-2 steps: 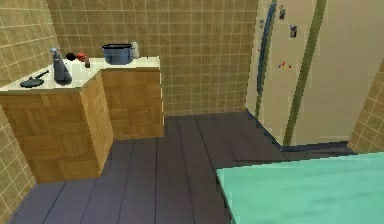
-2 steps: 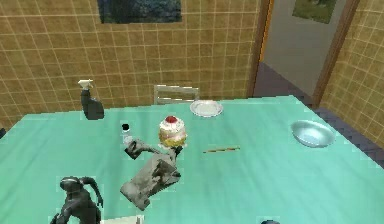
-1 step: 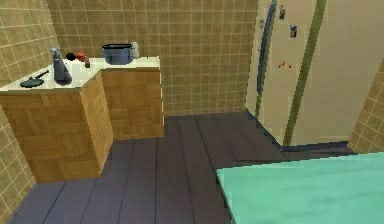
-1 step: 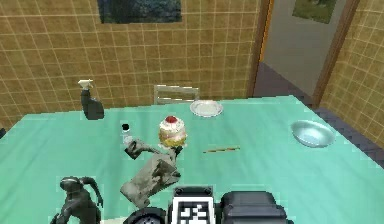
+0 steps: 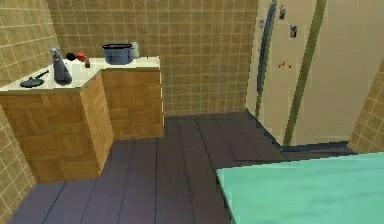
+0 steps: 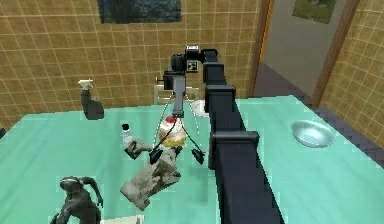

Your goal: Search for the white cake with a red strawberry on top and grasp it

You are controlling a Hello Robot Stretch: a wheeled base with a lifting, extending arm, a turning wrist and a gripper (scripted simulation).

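Fingers (image 6: pixel 160 140) flank the cake (image 6: pixel 176 137) over the table (image 6: pixel 300 180); their state, and whether they hold it, cannot be told

Small cream-white cake (image 6: pixel 173 134), red strawberry on top, upright, near the middle of the green table (image 6: pixel 60 150)

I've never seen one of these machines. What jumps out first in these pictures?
A dark arm stretches across a mint-green table, its gripper near a small white cake with a red top. In the forward view, a blue pot sits on a wooden kitchen counter.
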